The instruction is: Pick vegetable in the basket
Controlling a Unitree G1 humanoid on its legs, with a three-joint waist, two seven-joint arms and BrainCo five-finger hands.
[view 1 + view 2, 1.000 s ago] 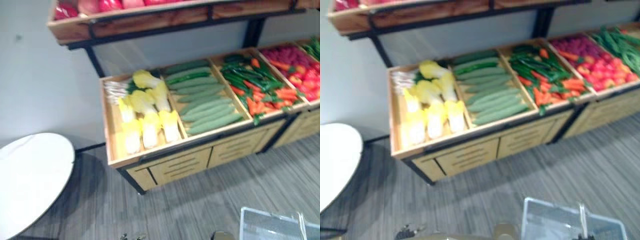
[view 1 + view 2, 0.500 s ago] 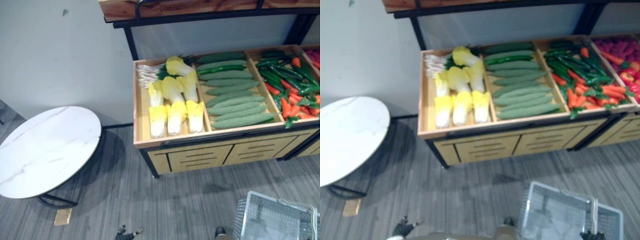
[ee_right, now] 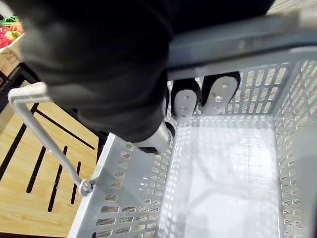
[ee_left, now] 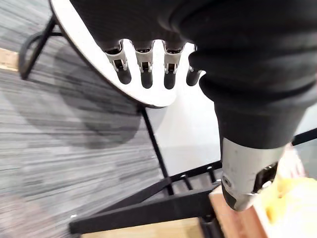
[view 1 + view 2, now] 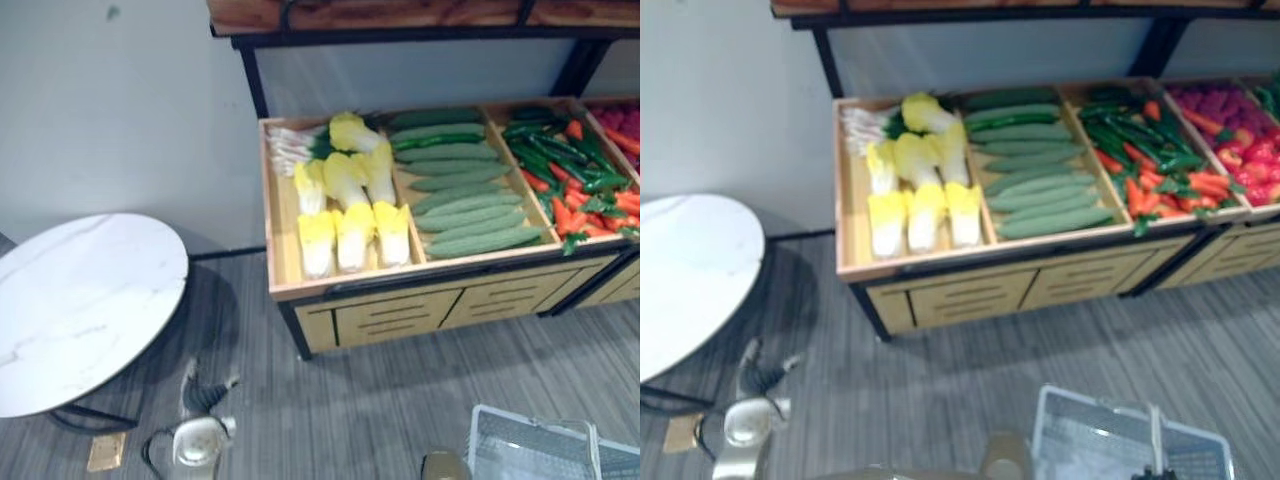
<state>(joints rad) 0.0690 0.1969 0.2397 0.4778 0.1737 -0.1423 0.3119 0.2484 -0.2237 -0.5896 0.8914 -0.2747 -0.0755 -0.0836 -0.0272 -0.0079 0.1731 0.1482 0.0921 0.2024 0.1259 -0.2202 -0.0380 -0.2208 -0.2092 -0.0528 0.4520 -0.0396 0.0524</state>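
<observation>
A grey plastic basket (image 5: 530, 455) hangs low at the right, in front of the produce stand, and its inside (image 3: 233, 168) is bare. My right hand (image 3: 114, 64) has its fingers (image 3: 185, 101) curled round the basket's handle (image 3: 247, 37). My left hand (image 5: 203, 397) is over the floor at the lower left, between the round table and the stand, with its fingers (image 4: 146, 64) straight and nothing in it. On the stand lie yellow cabbages (image 5: 345, 215), green cucumbers (image 5: 465, 195), and green peppers with carrots (image 5: 570, 170).
The wooden produce stand (image 5: 400, 310) has slatted fronts and a shelf (image 5: 400, 15) above it. A round white marble-look table (image 5: 80, 300) stands at the left. White scallions (image 5: 290, 145) lie behind the cabbages, and red vegetables (image 5: 1240, 140) fill the far right bin. Grey striped flooring (image 5: 380, 400) lies between.
The camera has shifted, so the whole scene sits a little differently. My left hand has risen into view at the lower left. The basket shows lower at the right.
</observation>
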